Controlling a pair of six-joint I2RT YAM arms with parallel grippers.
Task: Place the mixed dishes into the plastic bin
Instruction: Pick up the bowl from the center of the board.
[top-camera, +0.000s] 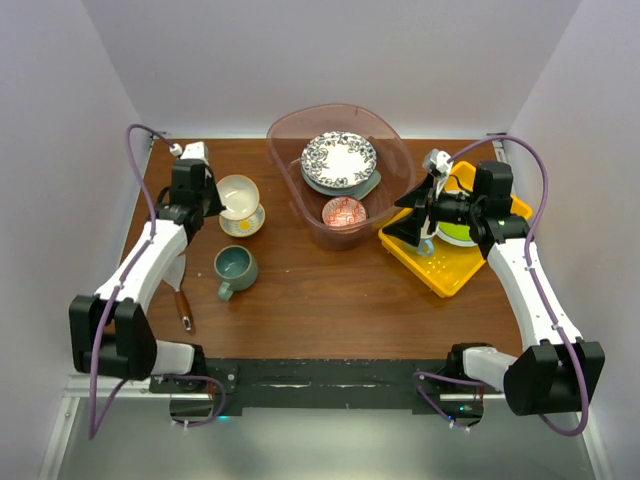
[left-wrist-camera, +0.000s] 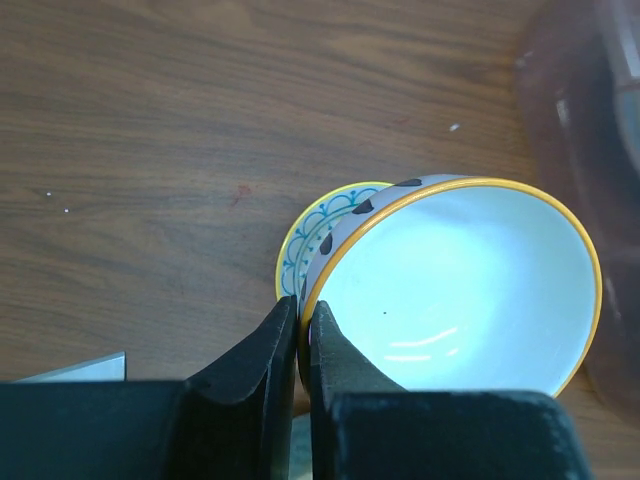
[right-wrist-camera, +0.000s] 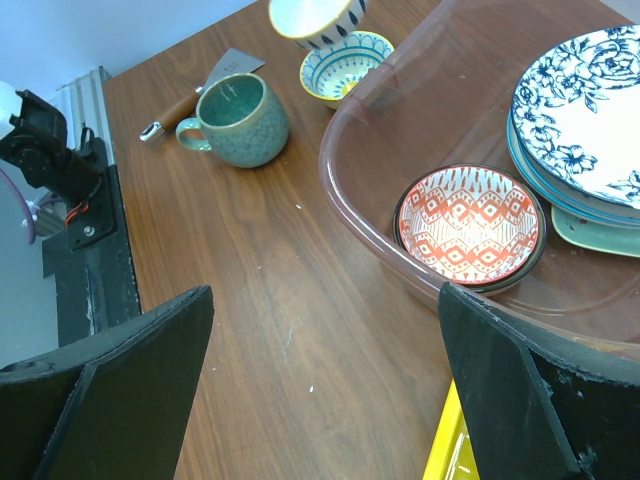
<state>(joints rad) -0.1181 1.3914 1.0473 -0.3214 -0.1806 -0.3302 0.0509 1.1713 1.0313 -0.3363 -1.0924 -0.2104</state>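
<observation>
1. The wooden table (top-camera: 330, 300) is the biggest thing here, and everything sits on it.
2. The plastic bin (top-camera: 338, 112) is at the back middle of the table. It's a pinkish see-through tub with some dishes already in it.
3. A yellow perforated tray (top-camera: 452, 272) sits just right of the bin, with a lime-green plate (top-camera: 456, 236) on it. The right gripper (right-wrist-camera: 325, 300) hangs over the tray's left end with its jaws spread wide and nothing between them.
4. The blue floral plate (top-camera: 339, 158) tops a stack inside the bin. A pale mint tray (top-camera: 372, 186) pokes out from under the stack.
5. The teal mug (top-camera: 236, 266) is out on the table, left of the bin, with its handle pointing to the near side.
6. A white bowl (left-wrist-camera: 460, 290) with a yellow rim and dark petal marks is left of the bin and tilted. The left gripper (left-wrist-camera: 303, 325) is pinched tight on its rim.
7. The red patterned bowl (top-camera: 344, 212) is in the bin, by the near wall.
8. A small blue-and-yellow bowl (left-wrist-camera: 315, 225) sits on the table right under the tilted white one. I can't tell if they touch.
9. A wooden-handled scraper (top-camera: 181, 293) lies left of the mug.
</observation>
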